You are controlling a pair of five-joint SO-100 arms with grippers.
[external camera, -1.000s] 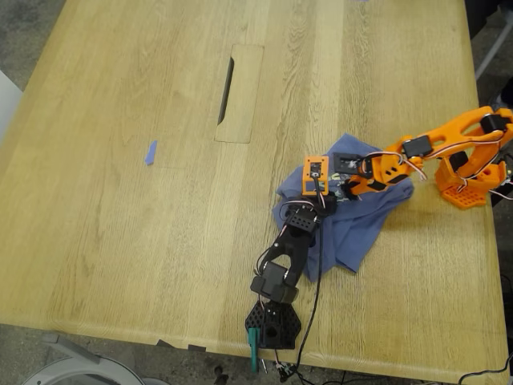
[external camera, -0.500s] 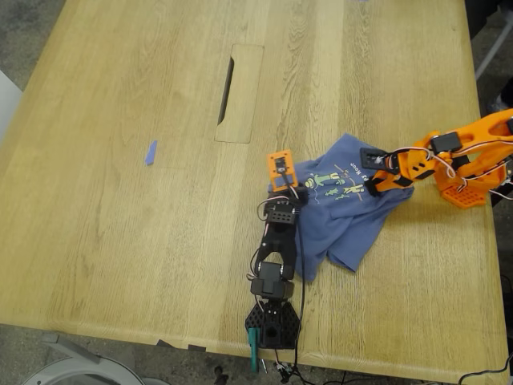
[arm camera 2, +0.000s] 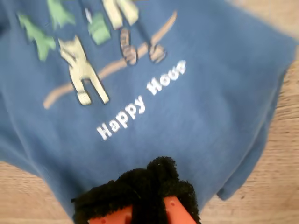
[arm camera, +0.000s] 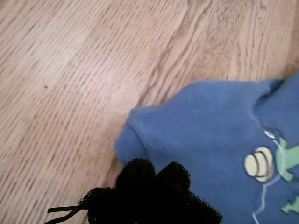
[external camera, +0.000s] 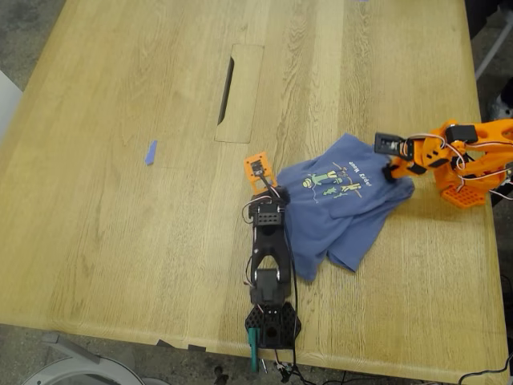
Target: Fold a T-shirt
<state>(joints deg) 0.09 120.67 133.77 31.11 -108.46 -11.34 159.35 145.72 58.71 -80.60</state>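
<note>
Status: spreading stage; no fold made yet.

The T-shirt [external camera: 341,204] lies print-up on the table [external camera: 120,241], towards the exterior view's right, between the two arms. The chest area with figures and lettering is roughly flat. The lower part is bunched and rumpled, with one flap trailing toward the near edge.

My first gripper [arm camera: 149,179] is on the black arm. Its padded tips are pressed together on the shirt edge at the exterior view's left side of the garment. My second gripper [arm camera 2: 152,179] is on the orange arm. Its tips are likewise pinching the opposite edge, just below the lettering in the second wrist view. The cloth spans the gap between the two grips.

Judgement: early. Remaining work: flatten the bunched lower part, lay out the sleeves, then make every fold

A small blue scrap [external camera: 150,152] lies well apart; disregard
</note>
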